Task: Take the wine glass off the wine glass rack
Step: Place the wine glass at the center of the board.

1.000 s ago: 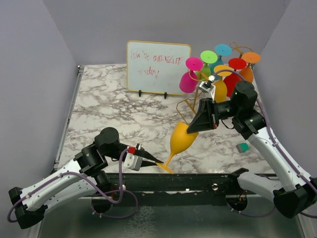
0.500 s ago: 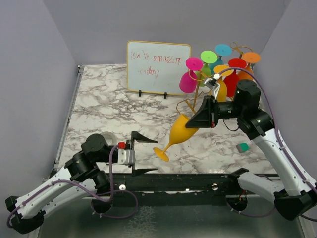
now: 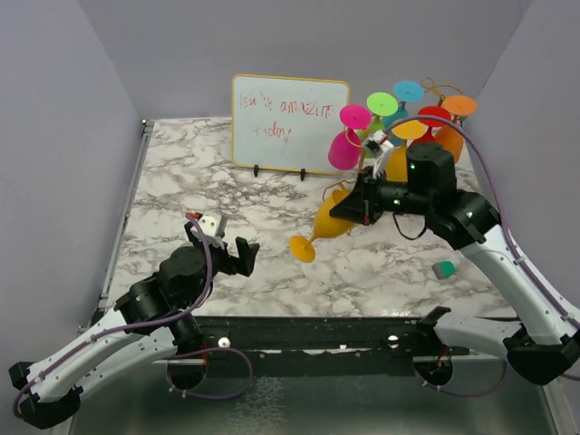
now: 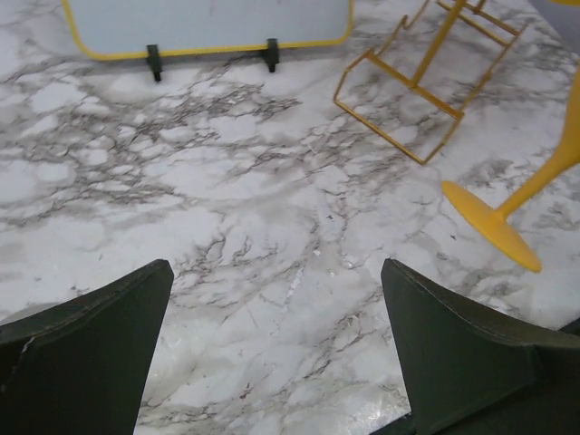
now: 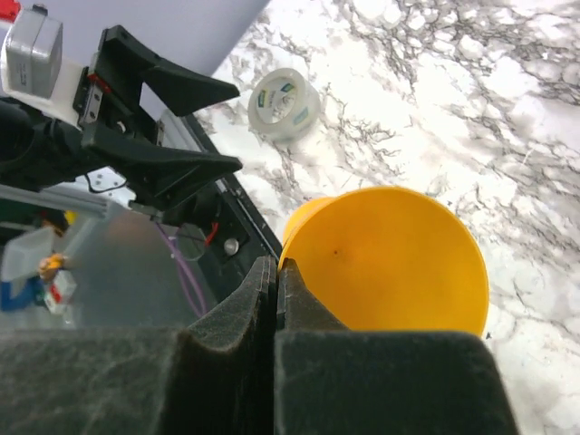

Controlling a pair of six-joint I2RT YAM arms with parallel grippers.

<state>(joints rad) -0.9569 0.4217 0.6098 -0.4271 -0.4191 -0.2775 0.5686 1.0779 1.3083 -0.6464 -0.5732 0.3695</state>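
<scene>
**Off the wine glass rack (image 4: 414,84), pinched by the rim**

At the far right of the marble table (image 3: 181,181), gold wire rails loaded with coloured glasses (image 3: 344,149). Hung bowl-down, feet up: pink, green, teal, yellow, red and orange.

Just near-left of the frame and clear of the rails: the yellow wine glass (image 3: 324,227). Tilted steeply, with the bowl toward the rack and the foot (image 4: 489,227) pointing near-left, high over the marble. The foot does not touch the surface.

Gripped at the bowl's rim by the right gripper (image 3: 344,210). In the wrist view, dark fingers (image 5: 227,335) pressed flat together, with the glass wall caught at their tips.

Across the table at near left: the left gripper (image 4: 276,272), spread as wide as it goes. Nothing between its fingers, nothing touched, well apart from the glass.

Standing at the far edge, left of the rack: a white board (image 3: 290,122) with red scrawl. Lying near the left arm: a roll of tape (image 5: 284,104). On the marble at near right: a small teal block (image 3: 443,269).
</scene>
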